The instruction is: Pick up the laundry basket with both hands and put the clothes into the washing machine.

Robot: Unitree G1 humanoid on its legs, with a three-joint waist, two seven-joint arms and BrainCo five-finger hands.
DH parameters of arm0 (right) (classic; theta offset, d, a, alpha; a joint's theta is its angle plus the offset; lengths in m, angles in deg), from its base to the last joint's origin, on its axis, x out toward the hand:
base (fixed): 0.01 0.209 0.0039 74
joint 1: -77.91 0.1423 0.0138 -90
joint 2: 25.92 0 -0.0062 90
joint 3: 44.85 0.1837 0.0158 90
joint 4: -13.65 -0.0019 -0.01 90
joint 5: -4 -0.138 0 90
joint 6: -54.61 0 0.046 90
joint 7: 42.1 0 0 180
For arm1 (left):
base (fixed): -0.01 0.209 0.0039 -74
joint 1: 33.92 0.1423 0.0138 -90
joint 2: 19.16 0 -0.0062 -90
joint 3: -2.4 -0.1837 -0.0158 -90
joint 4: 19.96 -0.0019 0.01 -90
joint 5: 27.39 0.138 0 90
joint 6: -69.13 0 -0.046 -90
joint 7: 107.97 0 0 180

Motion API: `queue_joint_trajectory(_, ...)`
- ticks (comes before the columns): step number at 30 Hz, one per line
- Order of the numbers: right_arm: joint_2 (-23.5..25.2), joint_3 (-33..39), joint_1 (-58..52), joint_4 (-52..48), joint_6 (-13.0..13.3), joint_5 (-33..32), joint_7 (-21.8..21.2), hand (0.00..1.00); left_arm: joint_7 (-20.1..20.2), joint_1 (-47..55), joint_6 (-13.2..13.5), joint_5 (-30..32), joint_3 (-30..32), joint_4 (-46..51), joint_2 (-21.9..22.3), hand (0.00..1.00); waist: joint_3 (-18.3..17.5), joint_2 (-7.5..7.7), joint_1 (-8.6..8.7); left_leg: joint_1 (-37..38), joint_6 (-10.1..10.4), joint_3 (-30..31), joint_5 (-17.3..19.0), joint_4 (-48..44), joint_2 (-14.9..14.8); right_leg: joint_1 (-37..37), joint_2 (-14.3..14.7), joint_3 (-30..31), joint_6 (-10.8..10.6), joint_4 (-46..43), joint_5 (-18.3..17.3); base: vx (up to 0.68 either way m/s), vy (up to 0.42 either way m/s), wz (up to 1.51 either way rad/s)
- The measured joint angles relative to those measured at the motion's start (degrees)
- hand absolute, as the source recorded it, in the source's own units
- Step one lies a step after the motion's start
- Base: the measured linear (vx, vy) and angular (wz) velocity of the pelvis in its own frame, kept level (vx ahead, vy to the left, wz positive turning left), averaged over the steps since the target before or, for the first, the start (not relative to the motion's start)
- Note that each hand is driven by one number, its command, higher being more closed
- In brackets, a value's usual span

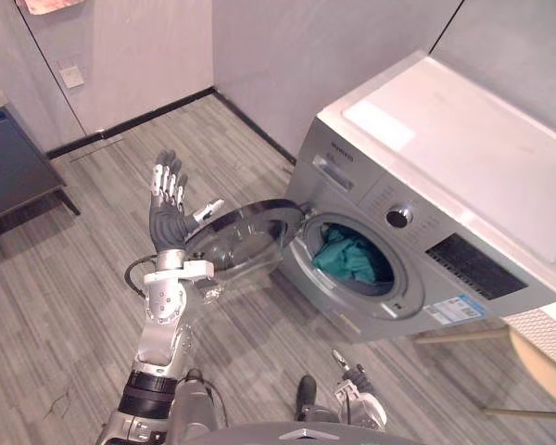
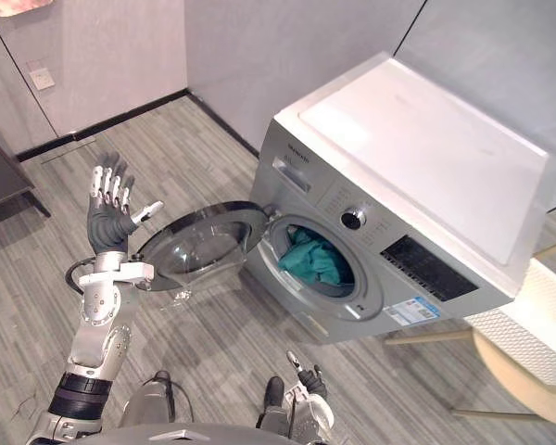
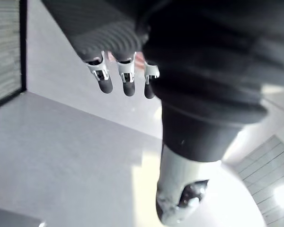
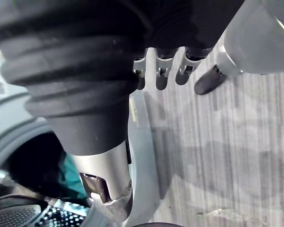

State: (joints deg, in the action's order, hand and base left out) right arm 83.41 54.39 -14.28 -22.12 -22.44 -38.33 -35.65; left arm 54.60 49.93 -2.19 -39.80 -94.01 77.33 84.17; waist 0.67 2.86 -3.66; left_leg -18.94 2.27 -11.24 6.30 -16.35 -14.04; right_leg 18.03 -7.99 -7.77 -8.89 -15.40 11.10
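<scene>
The silver washing machine [image 1: 445, 139] stands at the right with its round door [image 1: 246, 236] swung wide toward me. Teal clothes [image 1: 347, 260] lie inside the drum. My left hand [image 1: 167, 218] is raised beside the door's outer edge, fingers straight and spread, holding nothing; its fingers [image 3: 125, 80] point at a wall. My right hand [image 1: 357, 394] hangs low in front of the machine, relaxed and empty, with its fingers [image 4: 161, 71] over the floor. A white perforated basket [image 2: 528, 297] sits at the far right behind the machine.
A round wooden stool [image 1: 547, 371] stands under the basket at the right edge. A dark low table [image 1: 9, 167] sits at the far left against the wall. Grey plank floor stretches between the table and the machine.
</scene>
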Motion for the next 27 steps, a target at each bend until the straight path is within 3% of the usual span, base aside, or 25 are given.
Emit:
queue_joint_trajectory(1,0.0,-0.9,-1.6,-1.5,0.0,0.0,-0.1,0.00,-1.1,0.1,0.1,0.4,0.7,0.4,0.7,0.00,-0.3,0.45,0.66,2.3,0.3,0.5,-1.3,2.5,0.1,2.1,0.4,1.3,2.1,-13.4,-4.3,0.08,0.021,0.20)
queue_joint_trajectory(2,0.1,-1.3,-2.4,-2.0,0.3,0.0,-0.2,0.00,-1.8,0.1,0.3,0.5,1.1,0.5,1.0,0.00,-0.8,1.21,0.68,3.1,0.6,0.8,-1.6,3.3,0.5,2.0,0.7,1.7,2.2,-16.1,-4.4,0.14,-0.005,0.25)
queue_joint_trajectory(3,0.2,-1.4,-3.3,-2.2,0.6,0.0,-0.2,0.00,-3.1,0.2,0.6,0.8,2.1,0.5,1.2,0.00,-2.1,2.49,0.37,3.0,1.6,0.6,-2.3,4.0,0.9,2.2,0.9,3.0,2.4,-15.7,-4.4,0.14,-0.050,0.12)
queue_joint_trajectory(7,-0.1,-1.9,-2.7,-2.8,0.8,1.8,-0.2,0.00,-5.0,0.7,0.6,1.4,4.5,-1.9,2.3,0.00,-3.9,3.72,0.14,2.7,1.8,0.7,-5.8,8.9,2.2,1.0,2.0,6.6,2.1,-8.8,-6.2,0.14,-0.054,0.08)
queue_joint_trajectory(12,-0.2,-1.4,-2.4,-1.6,0.8,2.3,-0.2,0.00,-5.4,3.3,0.4,1.3,6.4,-4.1,3.4,0.00,-3.8,3.44,0.27,4.6,2.0,0.0,-6.5,9.4,3.0,-7.6,1.7,10.6,1.8,4.8,-9.7,0.08,-0.059,-0.04)
queue_joint_trajectory(16,-2.1,-0.6,-2.6,-1.6,0.9,2.4,-0.2,0.00,-3.5,5.7,-0.2,1.3,6.4,-4.1,3.9,0.00,-3.8,2.80,0.70,6.0,3.1,-0.2,-7.1,10.3,2.9,-9.6,1.6,10.6,2.4,6.7,-12.4,-0.03,-0.131,-0.08)
queue_joint_trajectory(20,-2.1,0.4,-4.5,-1.4,0.9,4.3,-0.2,0.00,-2.0,6.6,-1.2,1.3,6.6,-4.1,3.5,0.00,-3.7,2.64,1.00,6.4,4.7,0.9,-9.9,12.5,3.3,-10.4,1.5,10.6,2.2,6.9,-19.0,-0.10,-0.123,0.15)
queue_joint_trajectory(21,-2.2,0.4,-4.6,-1.3,0.9,4.4,-0.2,0.00,-1.8,6.7,-1.3,1.3,6.6,-4.3,3.7,0.00,-3.3,2.12,1.10,5.8,4.9,1.7,-9.6,11.0,3.0,-10.7,1.8,10.5,1.8,6.5,-19.6,-0.18,-0.183,0.26)
queue_joint_trajectory(23,-2.7,0.4,-5.9,-1.8,0.9,4.4,-0.3,0.00,-1.1,8.0,-1.4,1.3,6.3,-4.5,5.2,0.00,-0.3,-1.31,0.52,4.3,5.5,3.6,-5.5,0.2,-0.3,-13.1,4.2,9.3,3.1,2.6,-21.4,-0.23,-0.159,0.10)
queue_joint_trajectory(24,-2.8,0.5,-6.2,-2.5,1.0,4.4,-0.2,0.00,-1.1,8.3,-1.4,1.3,6.3,-4.5,5.9,0.00,0.1,-1.58,0.38,3.2,5.6,3.7,-4.5,-3.2,-1.2,-12.9,4.6,9.0,3.3,1.3,-22.1,-0.22,-0.073,0.00)
queue_joint_trajectory(25,-3.6,0.4,-6.4,-4.2,1.0,4.4,-0.3,0.00,-0.9,8.3,-1.4,1.3,6.1,-4.2,6.2,0.00,0.5,-2.91,0.32,0.5,6.2,5.0,-3.3,-10.1,-2.5,-12.6,5.2,8.9,4.1,-2.1,-24.5,-0.20,-0.009,0.04)
queue_joint_trajectory(27,-3.8,0.2,-6.4,-4.7,1.0,4.4,-0.2,0.00,-0.9,8.3,-1.4,1.3,6.4,-3.1,6.3,0.00,0.2,-3.11,0.26,-0.1,7.0,6.8,-2.7,-11.2,-2.4,-11.3,5.0,9.3,4.0,-5.0,-25.9,-0.16,0.044,-0.01)
